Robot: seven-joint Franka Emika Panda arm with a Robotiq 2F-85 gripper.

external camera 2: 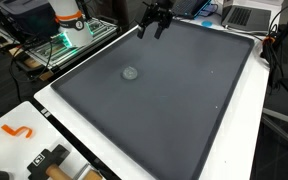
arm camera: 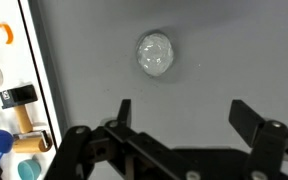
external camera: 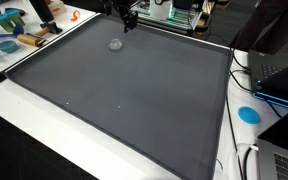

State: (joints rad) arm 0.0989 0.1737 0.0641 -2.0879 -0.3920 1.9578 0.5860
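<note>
A robot arm's black two-fingered hand point(external camera: 129, 20) hovers above the far end of a large dark grey mat point(external camera: 134, 110) that covers most of a white tabletop point(external camera: 34, 130). The hand is released: its fingers are spread wide with nothing between them, as the wrist view point(arm camera: 181, 108) shows plainly. A small clear crumpled ball point(external camera: 115, 44) lies alone on the mat, near the hand and a little toward the mat's middle; it touches nothing but the mat. In the wrist view the ball point(arm camera: 156, 54) sits beyond the spread fingertips, slightly to one side of the gap between them. In an exterior view the hand point(external camera 2: 155, 30) hangs well above the ball point(external camera 2: 130, 72). An orange hook point(external camera 2: 19, 131) rests on the bare tabletop off the mat, and a blue disc point(external camera: 249, 114) lies off the mat's opposite side.
</note>
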